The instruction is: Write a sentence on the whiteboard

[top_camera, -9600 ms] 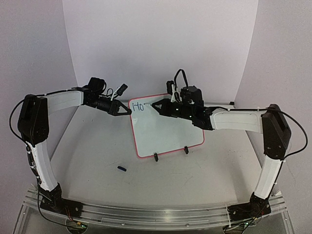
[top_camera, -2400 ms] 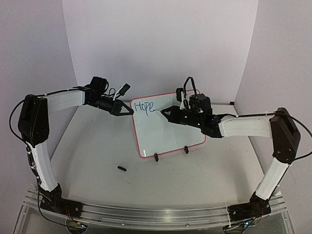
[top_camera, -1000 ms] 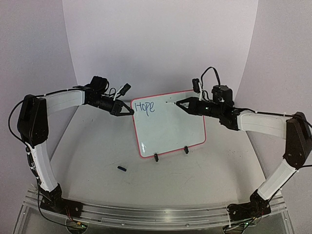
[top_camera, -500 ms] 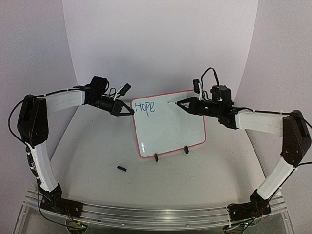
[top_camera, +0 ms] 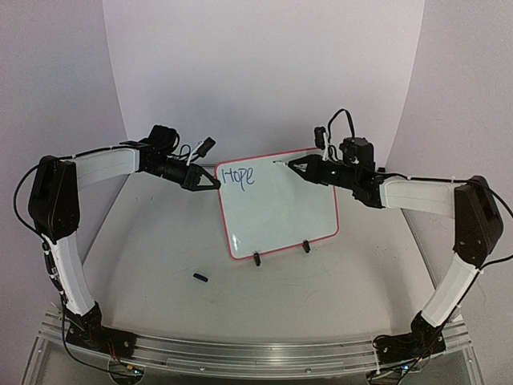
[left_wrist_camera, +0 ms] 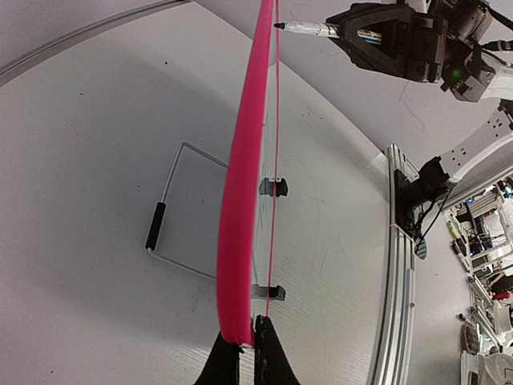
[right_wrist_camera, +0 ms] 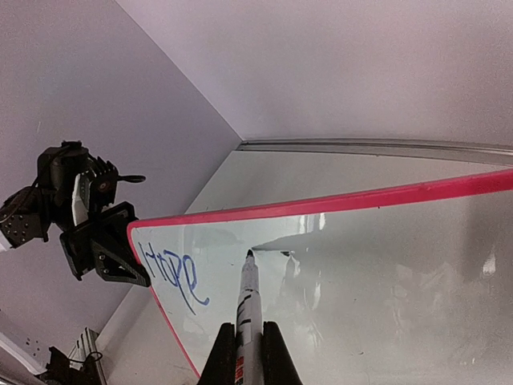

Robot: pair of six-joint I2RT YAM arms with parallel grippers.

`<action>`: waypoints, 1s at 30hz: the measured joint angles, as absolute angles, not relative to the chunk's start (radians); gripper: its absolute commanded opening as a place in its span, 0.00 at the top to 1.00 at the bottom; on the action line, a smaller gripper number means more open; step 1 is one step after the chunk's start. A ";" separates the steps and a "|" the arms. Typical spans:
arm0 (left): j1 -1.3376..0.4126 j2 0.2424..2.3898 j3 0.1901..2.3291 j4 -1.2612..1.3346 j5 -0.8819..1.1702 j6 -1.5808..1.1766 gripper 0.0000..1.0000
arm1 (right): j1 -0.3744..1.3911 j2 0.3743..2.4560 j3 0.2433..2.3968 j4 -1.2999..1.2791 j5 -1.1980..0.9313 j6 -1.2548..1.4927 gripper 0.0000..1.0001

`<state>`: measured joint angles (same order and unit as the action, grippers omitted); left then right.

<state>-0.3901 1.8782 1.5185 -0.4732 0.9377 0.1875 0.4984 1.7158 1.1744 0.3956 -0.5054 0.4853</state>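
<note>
The whiteboard (top_camera: 280, 204) stands tilted on its two black clip feet, with a red-pink frame. Blue writing (top_camera: 238, 176) reading "Hope" is at its top left; it also shows in the right wrist view (right_wrist_camera: 172, 273). My left gripper (top_camera: 213, 183) is shut on the board's upper left edge; in the left wrist view (left_wrist_camera: 245, 346) the pink frame (left_wrist_camera: 244, 176) runs up from between the fingers. My right gripper (top_camera: 298, 168) is shut on a white marker (right_wrist_camera: 248, 313), whose tip (right_wrist_camera: 249, 253) is at the board's surface right of "Hope", near the top edge.
A small dark marker cap (top_camera: 200, 277) lies on the table in front of the board, to the left. A wire stand (left_wrist_camera: 172, 200) props the board from behind. White walls close the back and sides. The aluminium rail (top_camera: 256, 353) runs along the near edge.
"Ho" has become "Hope". My right gripper then lifted away and moved right and up along the board; its marker tip now sits near the top edge. The left gripper has shifted slightly to the right.
</note>
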 measured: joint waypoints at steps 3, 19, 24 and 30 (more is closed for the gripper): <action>-0.390 1.878 1.518 -0.474 0.934 0.186 1.00 | 0.498 1.732 1.185 0.397 -0.498 0.490 1.00; -0.393 1.877 1.518 -0.475 0.930 0.187 1.00 | 0.498 1.754 1.240 0.368 -0.530 0.467 1.00; -0.393 1.877 1.518 -0.475 0.929 0.186 1.00 | 0.499 1.754 1.220 0.357 -0.547 0.460 1.00; -0.394 1.877 1.518 -0.475 0.920 0.182 1.00 | 0.500 1.744 1.151 0.350 -0.569 0.459 1.00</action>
<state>-0.3936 1.8767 1.5185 -0.4752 0.9200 0.1818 0.4999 1.7439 1.1510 0.3505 -0.5693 0.4591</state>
